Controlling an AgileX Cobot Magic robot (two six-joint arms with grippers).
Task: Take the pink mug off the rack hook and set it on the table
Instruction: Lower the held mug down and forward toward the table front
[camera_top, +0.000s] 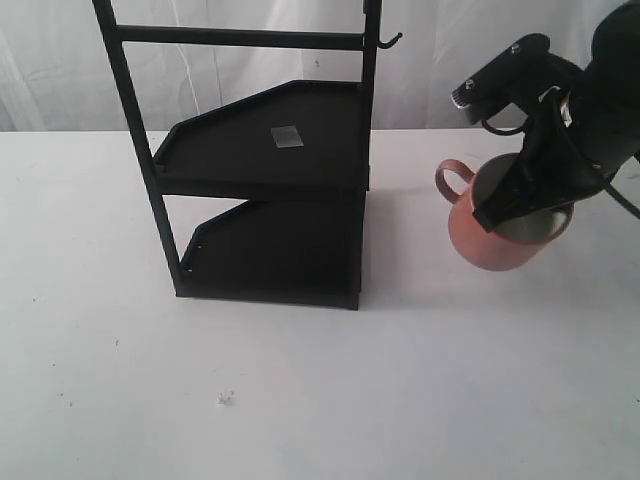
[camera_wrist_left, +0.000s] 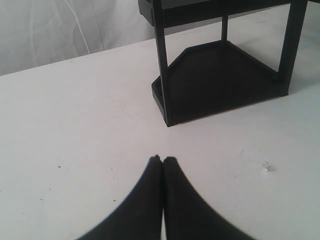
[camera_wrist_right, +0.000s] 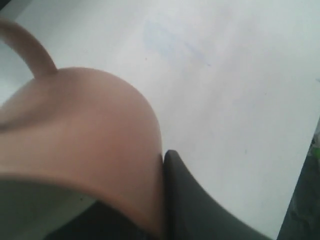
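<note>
The pink mug (camera_top: 490, 235) hangs tilted above the white table (camera_top: 420, 380), right of the black rack (camera_top: 270, 190), its loop handle pointing toward the rack. My right gripper (camera_top: 525, 205) is shut on the mug's rim, one finger inside and one outside; in the right wrist view the mug (camera_wrist_right: 85, 145) fills the near field with a black finger (camera_wrist_right: 185, 195) pressed on its wall. The rack hook (camera_top: 390, 41) juts from the upright post, empty. My left gripper (camera_wrist_left: 162, 161) is shut on nothing, high over the table in front of the rack (camera_wrist_left: 220, 80).
A small white crumb (camera_top: 225, 398) lies on the table in front of the rack, also seen as a crumb (camera_wrist_left: 266, 166) in the left wrist view. A white curtain (camera_top: 50, 60) backs the scene. The table's far right edge (camera_wrist_right: 300, 190) shows past the mug.
</note>
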